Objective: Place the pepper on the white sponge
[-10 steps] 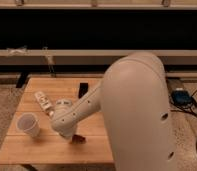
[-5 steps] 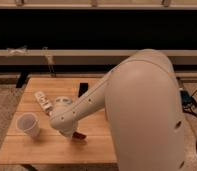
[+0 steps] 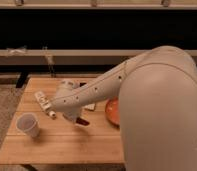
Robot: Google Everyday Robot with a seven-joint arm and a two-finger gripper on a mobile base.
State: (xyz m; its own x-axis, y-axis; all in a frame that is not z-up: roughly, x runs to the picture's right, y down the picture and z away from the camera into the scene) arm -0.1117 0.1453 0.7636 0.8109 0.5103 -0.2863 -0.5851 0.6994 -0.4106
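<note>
My gripper (image 3: pixel 76 118) hangs at the end of the white arm, low over the middle of the wooden table (image 3: pixel 62 145). The small dark red pepper (image 3: pixel 84 121) shows right at the gripper's lower right side, above the tabletop; it is held. The off-white sponge (image 3: pixel 90 107) peeks out just behind and right of the gripper, mostly hidden by the arm. The pepper is beside the sponge, not on it.
A white cup (image 3: pixel 28 125) stands at the front left. A long white labelled tube (image 3: pixel 43 102) lies left of the gripper. A small black block (image 3: pixel 83 85) sits at the back. A round orange-red dish (image 3: pixel 112 111) lies right, partly behind the arm.
The arm has swung up and to the right, which uncovers the orange-red dish. The gripper end with the pepper has shifted slightly towards the sponge.
</note>
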